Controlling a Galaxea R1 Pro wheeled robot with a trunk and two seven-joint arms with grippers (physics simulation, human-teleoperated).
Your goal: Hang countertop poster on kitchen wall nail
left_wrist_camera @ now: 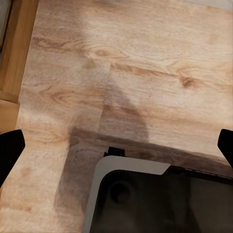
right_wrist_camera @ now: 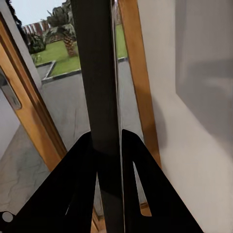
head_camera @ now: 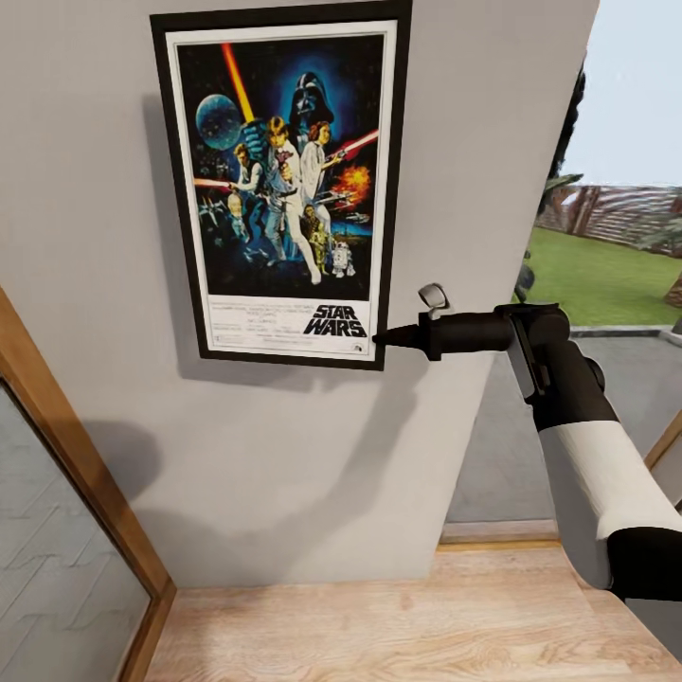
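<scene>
Against the light-grey wall (head_camera: 284, 455), the poster (head_camera: 284, 180) sits flat and high, its lower right corner clamped between the right gripper (head_camera: 381, 338) and its 2 fingers (right_wrist_camera: 77, 189). Hanging looks under way; next, seat it on a nail, unseen, then release. Left gripper (left_wrist_camera: 116, 145) fingers spread over wood floor (head_camera: 426, 625). A doorway shows lawn (head_camera: 597, 275).

Head camera near wall (head_camera: 284, 455); left wrist faces floor (left_wrist_camera: 121, 73).

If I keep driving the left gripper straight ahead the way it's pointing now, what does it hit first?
Most likely the wooden floor: the left gripper, fingers wide apart, aims straight at the planks. A grey-edged dark panel sits just beside that line; depth is unclear.
</scene>
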